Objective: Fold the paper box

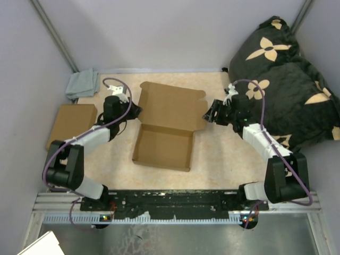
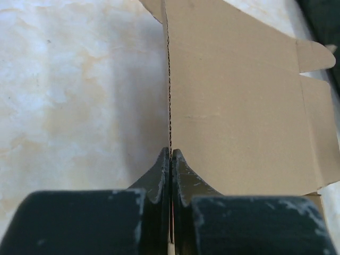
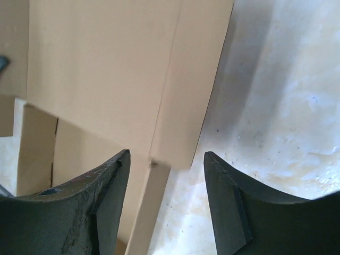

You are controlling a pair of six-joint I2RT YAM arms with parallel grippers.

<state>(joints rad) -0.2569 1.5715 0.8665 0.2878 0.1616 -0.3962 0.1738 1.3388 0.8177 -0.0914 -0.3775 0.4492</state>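
Note:
The paper box (image 1: 164, 127) lies mid-table as brown cardboard, its shallow tray toward me and its lid panel open behind. My left gripper (image 1: 135, 110) sits at the lid's left edge. In the left wrist view the gripper (image 2: 170, 151) is shut on the upright side flap, whose thin edge (image 2: 169, 79) runs straight out from the tips, with the lid (image 2: 239, 106) to its right. My right gripper (image 1: 209, 114) is at the lid's right edge. In the right wrist view the gripper (image 3: 167, 159) stands open, the lid's side flap (image 3: 191, 79) just ahead of the gap and untouched.
A flat brown cardboard piece (image 1: 71, 123) lies at the left, with a grey cloth (image 1: 82, 84) behind it. A black cushion with tan flowers (image 1: 287, 79) fills the right back corner, close to the right arm. Walls enclose three sides.

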